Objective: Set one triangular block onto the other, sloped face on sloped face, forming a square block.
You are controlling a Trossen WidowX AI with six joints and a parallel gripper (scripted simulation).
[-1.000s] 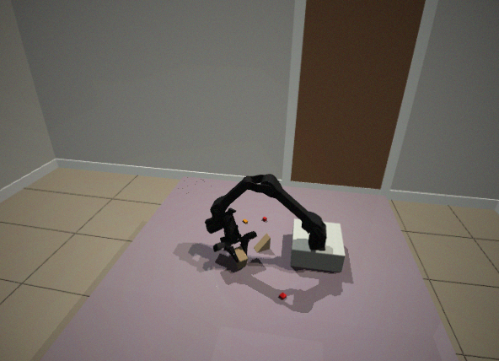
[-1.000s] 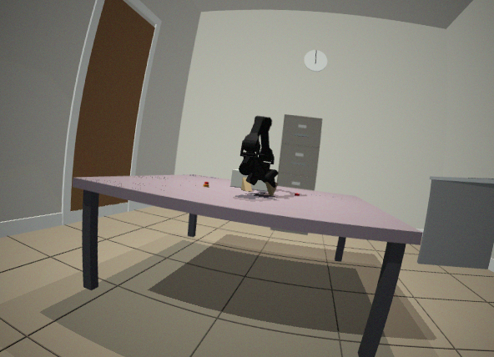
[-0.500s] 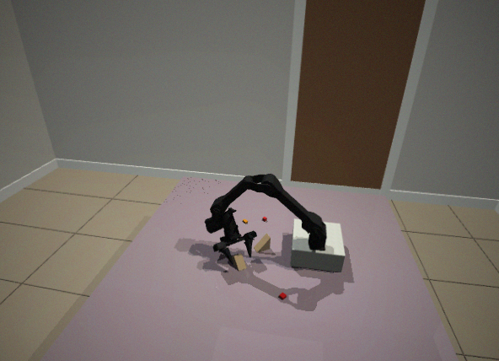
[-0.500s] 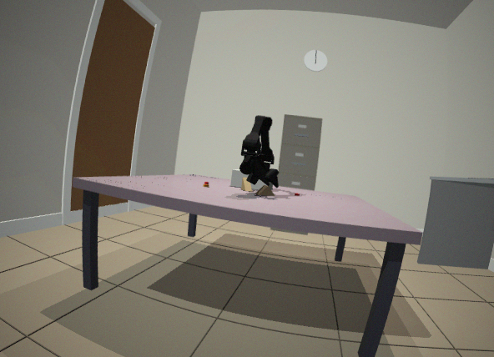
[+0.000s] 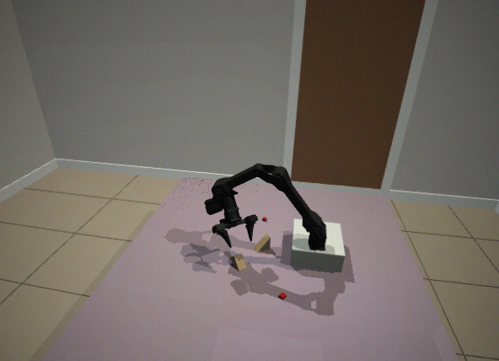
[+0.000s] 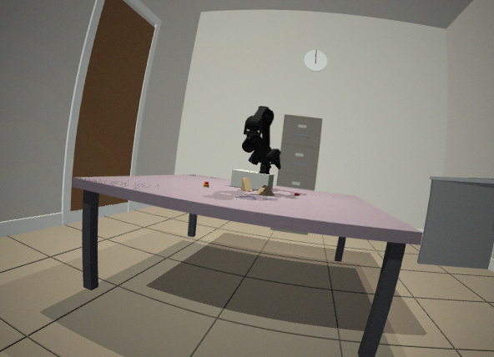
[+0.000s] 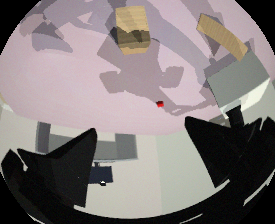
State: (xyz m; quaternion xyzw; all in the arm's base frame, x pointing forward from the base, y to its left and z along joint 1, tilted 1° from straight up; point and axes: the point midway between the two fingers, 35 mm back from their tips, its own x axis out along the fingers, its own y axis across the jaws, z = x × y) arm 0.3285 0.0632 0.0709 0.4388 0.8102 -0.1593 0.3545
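Observation:
One tan triangular block sits on the pink table, low, with a ridge upward in the exterior view. The other tan triangular block stands apart from it, nearer the white box, with a narrow, upright outline in the exterior view. The two blocks do not touch. My gripper is wide open and empty, raised above the table near the first block. In the exterior view its fingers are hard to separate from the arm.
A white box is at the arm's base. A red cube lies on one side of the blocks, another red cube on the other. An orange piece shows by the latter in the exterior view.

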